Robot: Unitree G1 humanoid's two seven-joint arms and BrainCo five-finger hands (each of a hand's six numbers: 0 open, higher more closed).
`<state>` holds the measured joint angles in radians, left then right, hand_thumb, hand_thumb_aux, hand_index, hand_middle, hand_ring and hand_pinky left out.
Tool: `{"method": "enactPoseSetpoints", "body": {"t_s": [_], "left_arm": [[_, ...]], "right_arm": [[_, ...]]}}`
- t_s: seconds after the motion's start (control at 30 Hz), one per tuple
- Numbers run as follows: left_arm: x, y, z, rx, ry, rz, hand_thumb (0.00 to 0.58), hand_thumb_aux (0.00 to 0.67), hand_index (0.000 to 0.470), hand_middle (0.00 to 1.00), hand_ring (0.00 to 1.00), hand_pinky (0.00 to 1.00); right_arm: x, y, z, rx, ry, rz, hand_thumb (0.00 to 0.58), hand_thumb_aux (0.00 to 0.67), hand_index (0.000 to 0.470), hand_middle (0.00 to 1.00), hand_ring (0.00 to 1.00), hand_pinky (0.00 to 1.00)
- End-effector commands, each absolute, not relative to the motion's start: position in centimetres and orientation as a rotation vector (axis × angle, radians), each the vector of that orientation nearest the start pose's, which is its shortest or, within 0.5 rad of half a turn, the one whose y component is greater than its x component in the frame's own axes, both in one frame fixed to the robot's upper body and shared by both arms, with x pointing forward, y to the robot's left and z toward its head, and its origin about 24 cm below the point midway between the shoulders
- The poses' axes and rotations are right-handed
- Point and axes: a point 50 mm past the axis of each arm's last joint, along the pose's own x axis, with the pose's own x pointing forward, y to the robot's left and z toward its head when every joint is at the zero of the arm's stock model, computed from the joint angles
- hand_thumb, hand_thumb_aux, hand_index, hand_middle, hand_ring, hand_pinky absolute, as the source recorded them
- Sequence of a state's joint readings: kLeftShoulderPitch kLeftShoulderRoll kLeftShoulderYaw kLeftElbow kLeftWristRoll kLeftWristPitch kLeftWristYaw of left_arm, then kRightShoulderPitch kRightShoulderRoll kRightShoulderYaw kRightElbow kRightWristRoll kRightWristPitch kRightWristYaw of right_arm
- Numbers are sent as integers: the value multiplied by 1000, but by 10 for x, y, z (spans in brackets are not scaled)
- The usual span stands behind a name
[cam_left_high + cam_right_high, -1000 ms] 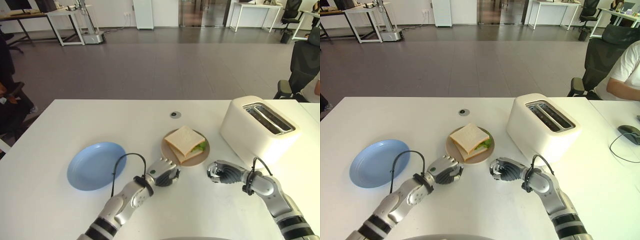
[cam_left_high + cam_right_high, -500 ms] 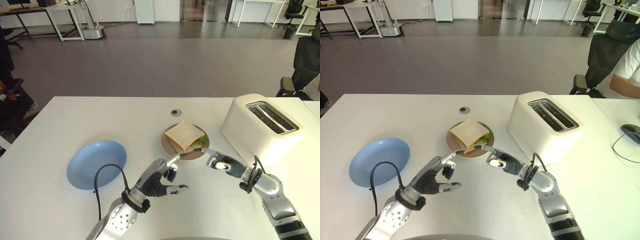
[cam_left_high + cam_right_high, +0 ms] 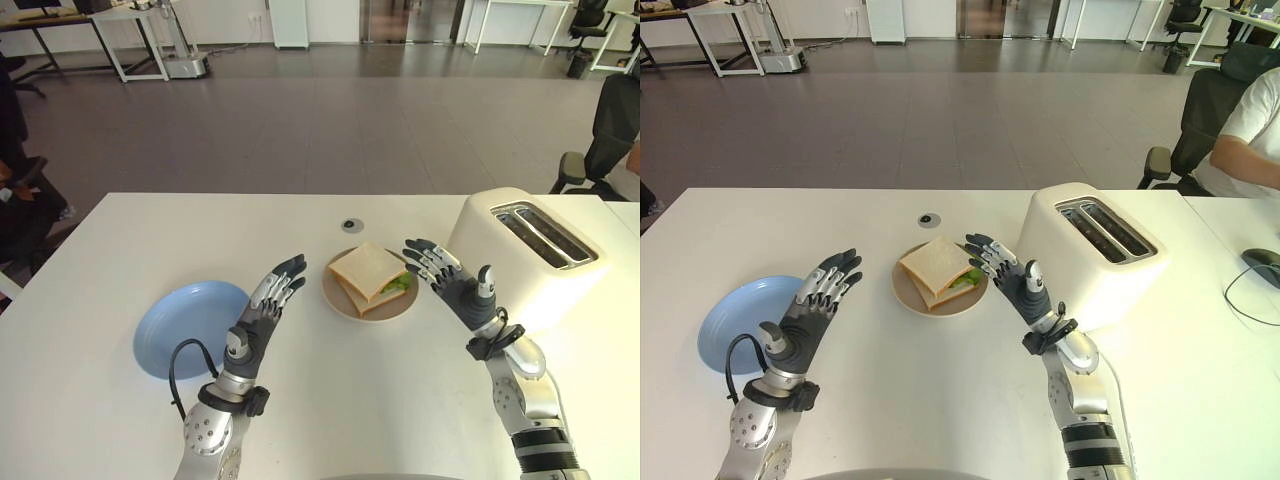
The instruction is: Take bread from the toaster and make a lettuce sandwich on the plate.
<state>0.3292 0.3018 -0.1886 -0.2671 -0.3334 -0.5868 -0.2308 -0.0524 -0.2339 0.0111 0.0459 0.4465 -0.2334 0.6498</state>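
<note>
**A:** Where is the sandwich?

**B:** The sandwich of white sliced bread (image 3: 368,275) lies on the round tan plate (image 3: 343,303). Green lettuce (image 3: 398,285) shows at its right edge, under the top slice. It looks assembled to me (a judgement, mind).

**A:** How does it sit?

**B:** The slice is roughly square and turned corner-on, with one corner pointing at the robot and one pointing away. There is no real long axis to line up with.

**A:** And the hands?

**B:** They are on either side of the tan plate. The right hand (image 3: 452,285) is raised just beside the plate's right rim, so the sandwich lies directly to the left of its fingertips. The left hand (image 3: 262,310) is raised to the left of the tan plate, a little further off. Both hands have their fingers spread and released, and they grasp nothing.

**A:** So which hand is nearer?

**B:** The right one. If the top slice needs a nudge, I'd judge it the better placed.

**A:** What else is around?

**B:** The white two-slot toaster (image 3: 520,255) stands to the right of the tan plate, beyond the right hand, and I see no bread rising from its slots. A round pale-blue plate (image 3: 185,330) lies to the left of the tan plate, beyond the left hand, with nothing on it. Everything rests on the white table (image 3: 90,300).
</note>
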Motion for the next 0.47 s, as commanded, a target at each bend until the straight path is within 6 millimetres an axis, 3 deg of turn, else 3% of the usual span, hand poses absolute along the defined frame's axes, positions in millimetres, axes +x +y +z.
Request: {"method": "enactPoseSetpoints", "body": {"t_s": [0.03,0.17,0.47], "left_arm": [[165,156,89,-88,-483,-368,0,0,0,0,0,0],[160,152,90,-92,-484,-408,0,0,0,0,0,0],[162,147,88,-92,-480,-456,0,0,0,0,0,0]], "right_arm": [[242,-170,89,197,-336,686,0,0,0,0,0,0],[227,-163,97,239,-374,800,0,0,0,0,0,0],[218,-159,93,259,-388,916,0,0,0,0,0,0]]}}
